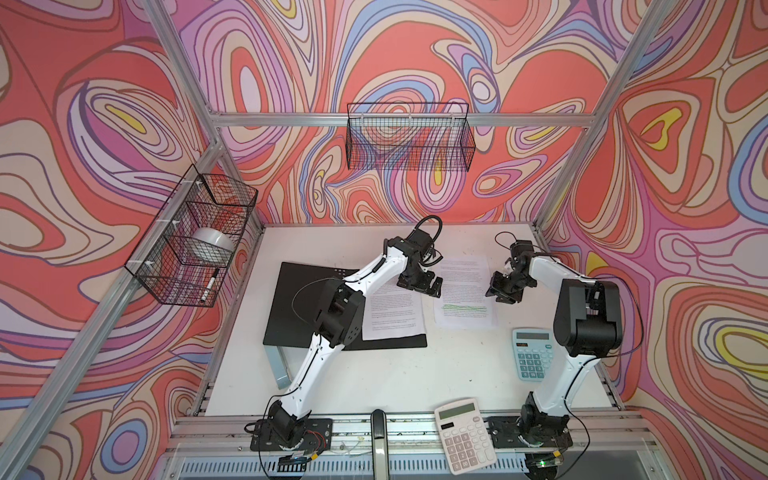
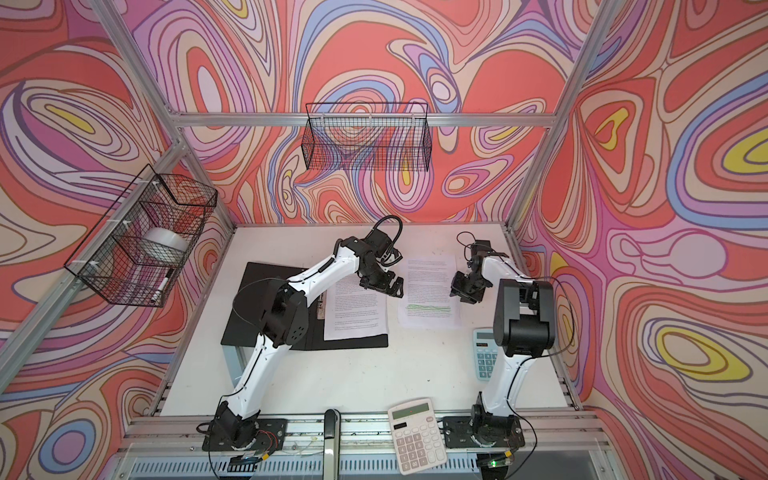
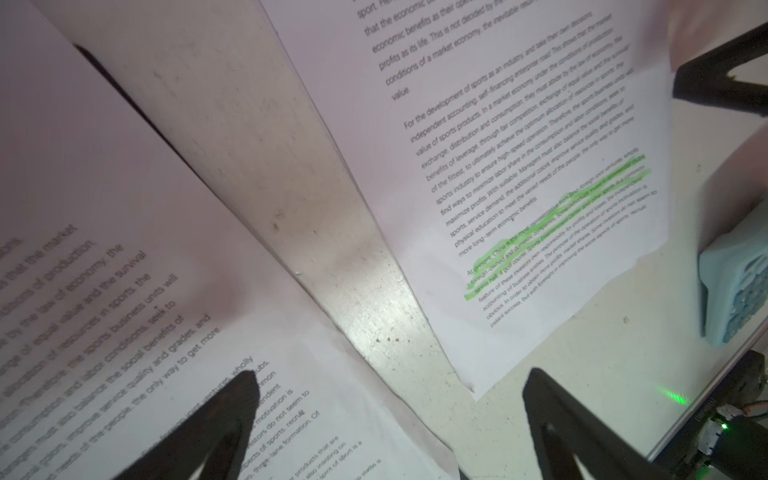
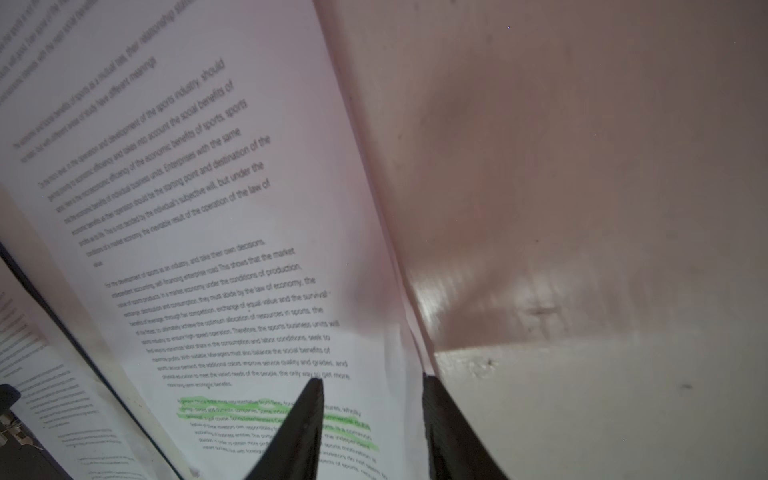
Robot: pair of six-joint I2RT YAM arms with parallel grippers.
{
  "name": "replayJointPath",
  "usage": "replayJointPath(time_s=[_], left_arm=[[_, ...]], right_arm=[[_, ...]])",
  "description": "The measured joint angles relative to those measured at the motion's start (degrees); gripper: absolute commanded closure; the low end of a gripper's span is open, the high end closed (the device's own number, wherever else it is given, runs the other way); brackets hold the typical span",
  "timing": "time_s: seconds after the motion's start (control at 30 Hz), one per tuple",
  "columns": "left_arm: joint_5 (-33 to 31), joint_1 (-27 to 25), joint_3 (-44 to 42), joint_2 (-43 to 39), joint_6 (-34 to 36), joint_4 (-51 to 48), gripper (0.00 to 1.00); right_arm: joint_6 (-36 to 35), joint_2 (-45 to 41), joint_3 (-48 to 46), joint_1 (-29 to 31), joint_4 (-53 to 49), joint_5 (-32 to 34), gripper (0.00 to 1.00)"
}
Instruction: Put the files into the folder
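Right gripper [image 1: 500,292] hangs part-open astride the edge of the highlighted sheet [image 1: 465,305] beneath it, left gripper [image 1: 428,286] gapes empty beside the open folder [image 1: 291,307]: pickup step, and next likely needs a pinch on that flat edge.

White table [image 1: 374,382] bearing open black folder [image 1: 282,324], 1 green-highlighted sheet [image 1: 461,291], 1 blue calculator [image 1: 533,353]; 1 white calculator [image 1: 464,436] overlapping front edge.
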Motion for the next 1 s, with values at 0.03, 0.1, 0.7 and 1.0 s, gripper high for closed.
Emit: replayJointPath(time_s=[0.03,0.1,0.7,1.0], left_arm=[[0.1,0.0,0.4,0.4,-0.3,0.0,0.00],[0.5,0.1,1.3,1.1,-1.0,0.0,0.00],[2.8,-0.1,3.1,4.7,-4.7,0.4,0.00],[3.9,-0.5,3.8,5.1,-5.1,0.4,0.00]], right_arm=[[-0.2,0.5,0.2,0.0,0.1,-0.5,0.59],[-0.7,1.7,0.5,0.0,0.5,-1.4,0.59],[-3.5,1.9,0.7,-0.3,1.8,-13.4,0.62],[-2.9,1.5,0.6,-0.3,1.9,-11.4,0.60]])
